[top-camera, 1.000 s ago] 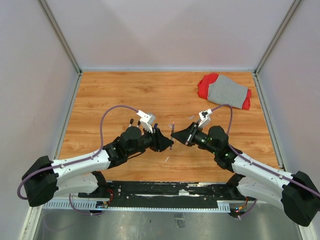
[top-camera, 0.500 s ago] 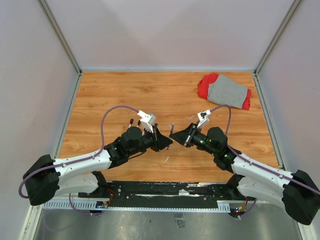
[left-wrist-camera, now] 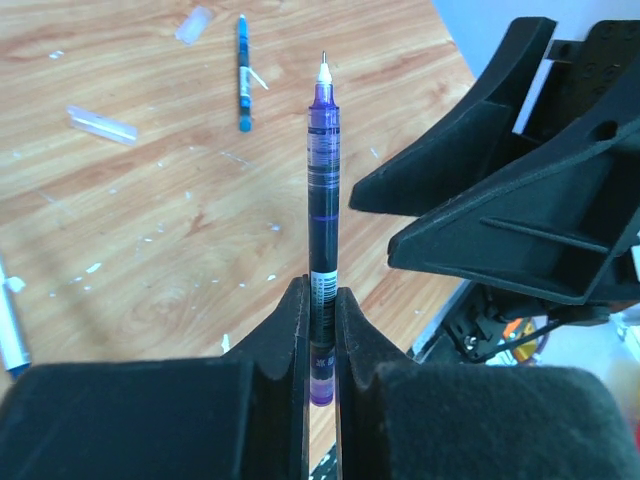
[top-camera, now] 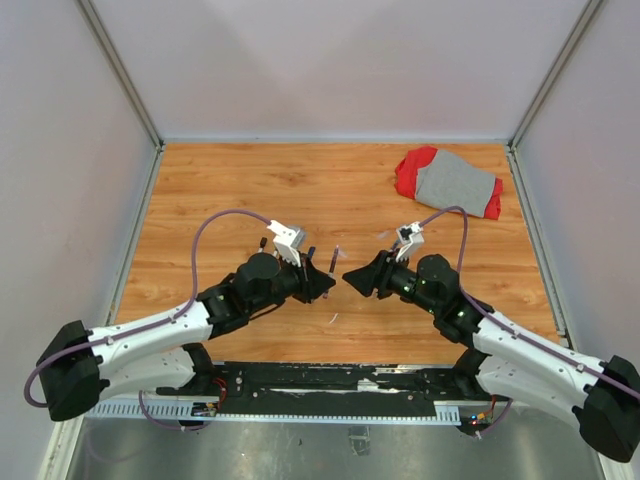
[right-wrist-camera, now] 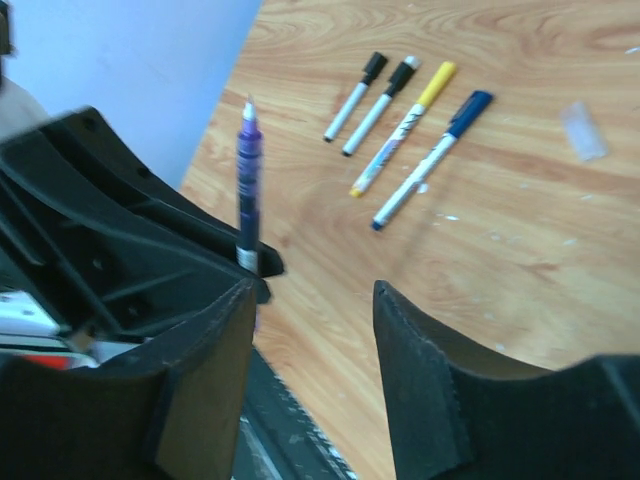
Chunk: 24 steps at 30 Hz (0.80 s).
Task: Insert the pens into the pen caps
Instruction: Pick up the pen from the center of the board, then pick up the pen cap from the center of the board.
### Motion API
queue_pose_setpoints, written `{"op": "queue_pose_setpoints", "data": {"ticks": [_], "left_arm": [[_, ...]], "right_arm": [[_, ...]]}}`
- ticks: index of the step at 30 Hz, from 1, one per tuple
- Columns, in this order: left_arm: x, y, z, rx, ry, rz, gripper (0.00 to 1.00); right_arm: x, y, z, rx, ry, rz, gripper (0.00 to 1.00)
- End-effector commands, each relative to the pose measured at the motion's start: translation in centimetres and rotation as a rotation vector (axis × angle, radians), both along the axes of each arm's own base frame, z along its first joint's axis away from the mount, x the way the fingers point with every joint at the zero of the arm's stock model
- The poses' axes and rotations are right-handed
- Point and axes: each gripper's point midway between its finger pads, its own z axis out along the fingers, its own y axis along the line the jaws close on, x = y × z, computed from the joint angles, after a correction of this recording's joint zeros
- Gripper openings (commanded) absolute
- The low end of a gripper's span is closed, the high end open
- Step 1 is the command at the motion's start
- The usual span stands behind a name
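Fingers first: the left fingers (top-camera: 327,286), matte black wedges, are clamped tight on the lower barrel of a slim purple pen (left-wrist-camera: 321,180). It's translucent plastic, standing upright, its fine bare tip on top. Just to its right, the right fingers (top-camera: 351,277) stand parted with nothing between them, close beside the pen. On the scuffed wood-grain desk (top-camera: 250,190), four thin capped pens (right-wrist-camera: 405,130) lie side by side, with dark, dark, yellow and blue caps.

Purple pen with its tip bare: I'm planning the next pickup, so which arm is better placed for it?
Right. The right pincer stands open and empty, while the left pincer is shut on the slim purple pen, held upright, so it probably cannot take anything else.
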Motion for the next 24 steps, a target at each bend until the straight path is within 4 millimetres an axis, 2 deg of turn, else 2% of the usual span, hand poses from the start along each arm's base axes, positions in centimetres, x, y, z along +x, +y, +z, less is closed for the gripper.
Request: {"op": "queue_pose_setpoints", "data": {"ticks": [1, 6, 10, 13, 16, 24], "left_arm": [[0.8, 1.5, 1.6, 0.103, -0.07, 0.039, 0.01], [1.9, 3.7, 1.9, 0.191, -0.072, 0.084, 0.0], [3.2, 6.4, 3.4, 0.194, -0.081, 0.148, 0.01], [3.8, 8.7, 4.7, 0.22, -0.101, 0.207, 0.0], [3.6, 10.3, 5.9, 0.25, -0.132, 0.24, 0.0], [1.9, 13.8, 8.4, 0.318, -0.212, 0.269, 0.01]], "right_arm": [[0.1, -1.8, -0.4, -0.203, -0.104, -0.001, 0.53], [0.6, -4.3, -1.9, -0.401, -0.126, -0.037, 0.62], [1.3, -6.5, -2.9, -0.541, -0.114, -0.092, 0.71], [1.7, -7.3, -3.2, -0.615, -0.115, -0.101, 0.75], [2.2, -7.2, -3.3, -0.665, -0.113, -0.065, 0.76], [4.0, -4.5, -5.3, -0.791, -0.038, 0.122, 0.73]]}}
